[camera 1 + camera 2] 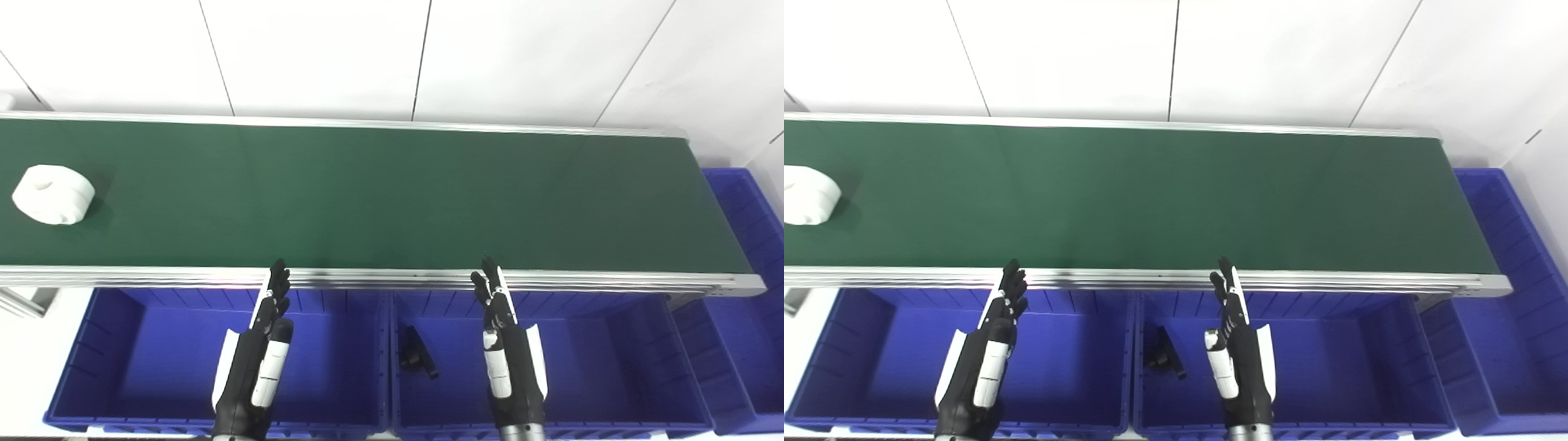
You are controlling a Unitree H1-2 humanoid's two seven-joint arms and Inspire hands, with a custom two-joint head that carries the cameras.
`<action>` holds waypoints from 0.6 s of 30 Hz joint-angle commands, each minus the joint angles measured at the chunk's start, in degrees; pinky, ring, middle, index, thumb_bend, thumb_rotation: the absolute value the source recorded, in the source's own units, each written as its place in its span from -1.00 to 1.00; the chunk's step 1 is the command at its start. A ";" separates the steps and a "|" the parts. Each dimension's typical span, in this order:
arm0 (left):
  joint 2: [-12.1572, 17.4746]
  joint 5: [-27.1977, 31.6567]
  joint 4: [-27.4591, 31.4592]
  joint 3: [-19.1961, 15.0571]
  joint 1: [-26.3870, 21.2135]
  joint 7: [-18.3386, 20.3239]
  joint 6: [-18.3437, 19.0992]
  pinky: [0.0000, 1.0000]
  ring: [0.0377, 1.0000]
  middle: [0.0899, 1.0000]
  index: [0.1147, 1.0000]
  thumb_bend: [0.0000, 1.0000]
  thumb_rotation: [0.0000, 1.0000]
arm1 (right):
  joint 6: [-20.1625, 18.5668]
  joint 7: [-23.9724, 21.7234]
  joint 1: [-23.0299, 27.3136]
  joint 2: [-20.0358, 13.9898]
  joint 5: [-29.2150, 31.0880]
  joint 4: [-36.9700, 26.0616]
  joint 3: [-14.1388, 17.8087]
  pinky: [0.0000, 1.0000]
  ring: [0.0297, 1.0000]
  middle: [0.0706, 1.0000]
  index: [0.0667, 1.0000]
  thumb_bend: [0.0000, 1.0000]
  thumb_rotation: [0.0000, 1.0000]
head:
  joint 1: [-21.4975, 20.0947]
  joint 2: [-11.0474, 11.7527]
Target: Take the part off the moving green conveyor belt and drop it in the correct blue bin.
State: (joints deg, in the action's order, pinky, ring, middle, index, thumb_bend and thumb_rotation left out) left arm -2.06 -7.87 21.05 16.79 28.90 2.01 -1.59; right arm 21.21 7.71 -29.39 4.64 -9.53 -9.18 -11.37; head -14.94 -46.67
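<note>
A white ring-shaped part (53, 194) lies on the far left of the green conveyor belt (380, 196); the right eye view cuts it off at the picture's edge (805, 195). My left hand (260, 349) hovers over the left blue bin (104, 361), fingers straight and pointing at the belt's near rail, holding nothing. My right hand (505, 343) is held the same way over the middle blue bin (612, 361), open and empty. Both hands are far to the right of the white part.
A small black part (418, 352) lies in the middle bin near its left wall. A third blue bin (750, 257) stands past the belt's right end. The belt's aluminium rail (392, 278) runs between hands and belt. A white panelled wall rises behind.
</note>
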 commanded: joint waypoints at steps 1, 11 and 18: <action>-0.21 0.25 1.26 0.12 -0.42 -0.01 -2.12 1.00 1.00 1.00 1.00 0.30 1.00 | 0.09 -0.33 -0.49 0.85 -0.32 -1.16 -0.27 0.92 0.92 0.98 0.96 0.63 1.00 | 0.06 -0.02; 0.00 -0.21 0.28 -0.09 -0.82 -0.17 -2.85 1.00 0.99 1.00 1.00 0.30 1.00 | -0.09 -0.62 -0.41 1.14 -0.23 -0.78 -0.47 0.93 0.94 1.00 0.97 0.65 1.00 | 0.02 0.51; 0.18 -0.36 -0.64 0.03 -1.07 -0.14 -3.61 1.00 0.99 1.00 1.00 0.27 1.00 | 0.95 -0.81 -0.18 1.05 0.05 0.32 -0.39 0.92 0.94 1.00 0.96 0.65 1.00 | 0.70 1.69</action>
State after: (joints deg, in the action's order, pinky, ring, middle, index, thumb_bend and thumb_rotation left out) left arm -1.87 -7.93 19.65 16.67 28.14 2.01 -2.56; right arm 21.16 7.28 -29.58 5.18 -9.65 -7.86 -11.59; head -14.42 -45.09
